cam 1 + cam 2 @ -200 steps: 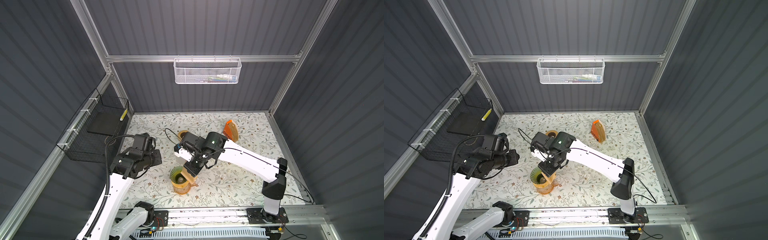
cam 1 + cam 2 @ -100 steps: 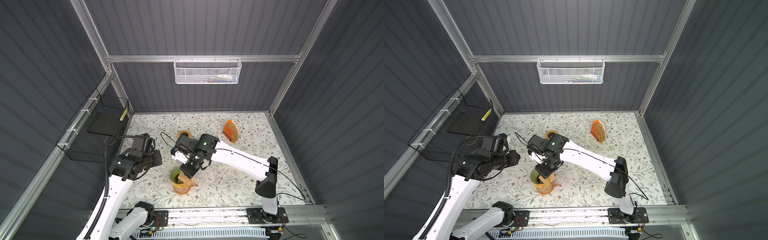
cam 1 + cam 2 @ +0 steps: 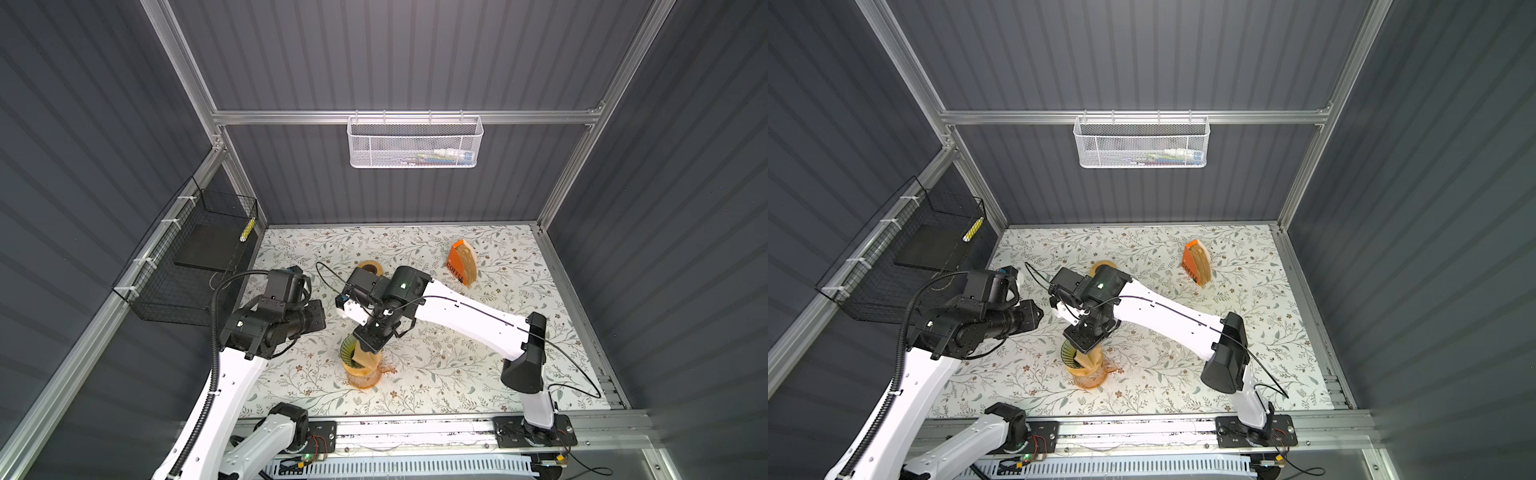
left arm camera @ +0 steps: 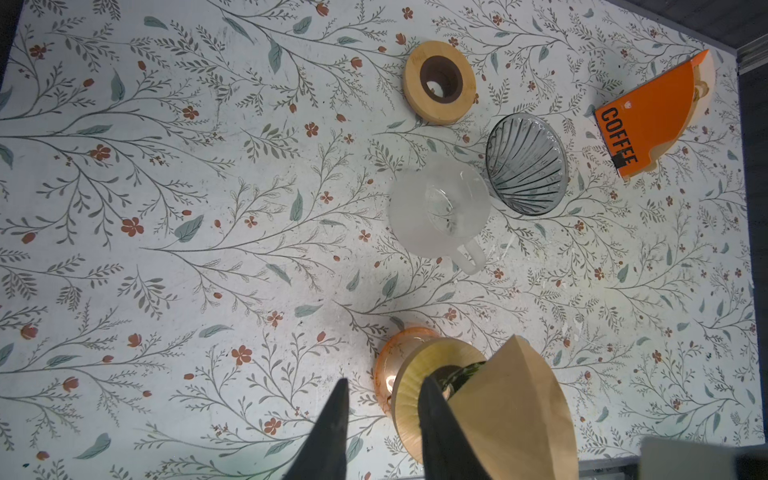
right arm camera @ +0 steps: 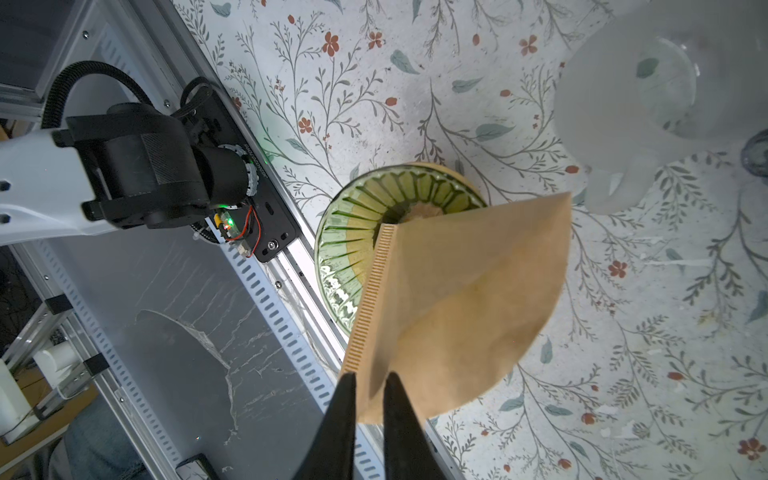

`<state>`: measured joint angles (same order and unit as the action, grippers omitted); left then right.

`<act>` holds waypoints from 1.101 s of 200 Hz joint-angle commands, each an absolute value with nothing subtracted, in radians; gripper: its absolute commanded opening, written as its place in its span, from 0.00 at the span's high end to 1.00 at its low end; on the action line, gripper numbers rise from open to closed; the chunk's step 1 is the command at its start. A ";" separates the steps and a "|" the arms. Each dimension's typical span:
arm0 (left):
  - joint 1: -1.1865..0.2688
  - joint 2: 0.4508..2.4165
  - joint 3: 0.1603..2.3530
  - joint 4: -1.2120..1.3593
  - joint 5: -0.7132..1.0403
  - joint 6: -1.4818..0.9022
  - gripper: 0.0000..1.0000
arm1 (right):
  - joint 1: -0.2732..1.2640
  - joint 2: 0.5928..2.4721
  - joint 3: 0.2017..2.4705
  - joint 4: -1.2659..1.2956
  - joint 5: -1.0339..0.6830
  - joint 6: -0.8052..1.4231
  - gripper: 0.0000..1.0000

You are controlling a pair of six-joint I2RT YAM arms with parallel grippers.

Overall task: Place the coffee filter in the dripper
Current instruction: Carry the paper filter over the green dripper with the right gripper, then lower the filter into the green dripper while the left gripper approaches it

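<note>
A green ribbed dripper point(image 5: 374, 232) sits in a wooden collar point(image 4: 415, 374) on an amber glass carafe point(image 3: 361, 378), near the table's front edge. The brown paper coffee filter point(image 5: 469, 299) leans with its point down in the dripper's bowl and its wide rim sticking up and out. My right gripper point(image 5: 370, 376) hangs just above the dripper in both top views point(image 3: 371, 337) point(image 3: 1082, 338). Its jaws stand slightly apart, open, with the filter's rim still between them. My left gripper point(image 4: 384, 386) is open and empty, hovering left of the dripper point(image 3: 348, 351).
Behind the dripper stand a frosted glass pitcher point(image 4: 440, 212), a grey glass dripper point(image 4: 525, 164) and a wooden ring point(image 4: 439, 82). An orange COFFEE filter box point(image 3: 461, 264) is at the back right. A black wire basket point(image 3: 187, 266) hangs left; the front rail point(image 3: 415, 428) is close.
My right arm has swung left and brought the filter down into the dripper, and its jaws have parted a little. The left arm has stayed where it was.
</note>
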<state>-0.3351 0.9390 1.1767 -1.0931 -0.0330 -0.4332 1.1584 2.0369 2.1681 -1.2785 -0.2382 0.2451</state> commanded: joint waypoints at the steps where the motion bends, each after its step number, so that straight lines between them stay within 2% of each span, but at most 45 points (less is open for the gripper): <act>1: -0.339 0.940 1.188 -1.089 -0.001 -0.403 0.69 | 1.161 2.039 2.209 -1.285 -0.235 0.242 0.80; 40: -0.339 0.961 1.209 -1.099 0.096 -0.362 0.69 | 1.154 2.013 2.220 -1.281 -0.200 0.243 0.76; 68: -0.340 0.972 1.248 -1.121 0.178 -0.342 0.69 | 1.137 1.963 2.185 -1.260 -0.163 0.244 0.79; 156: -0.344 1.043 1.368 -1.257 0.417 -0.306 0.72 | 0.943 1.655 1.656 -0.924 -0.248 0.389 0.76; 195: -0.367 1.075 1.361 -1.291 0.494 -0.321 0.72 | 0.927 1.625 1.578 -0.865 -0.275 0.417 0.75; 220: -0.443 1.092 1.352 -1.293 0.437 -0.343 0.72 | 0.927 1.635 1.575 -0.841 -0.292 0.416 0.74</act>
<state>-0.3878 1.0790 1.3457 -1.2522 0.4244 -0.3332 0.9230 1.6455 1.5787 -0.9024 -0.2584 0.3985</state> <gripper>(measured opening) 0.277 0.259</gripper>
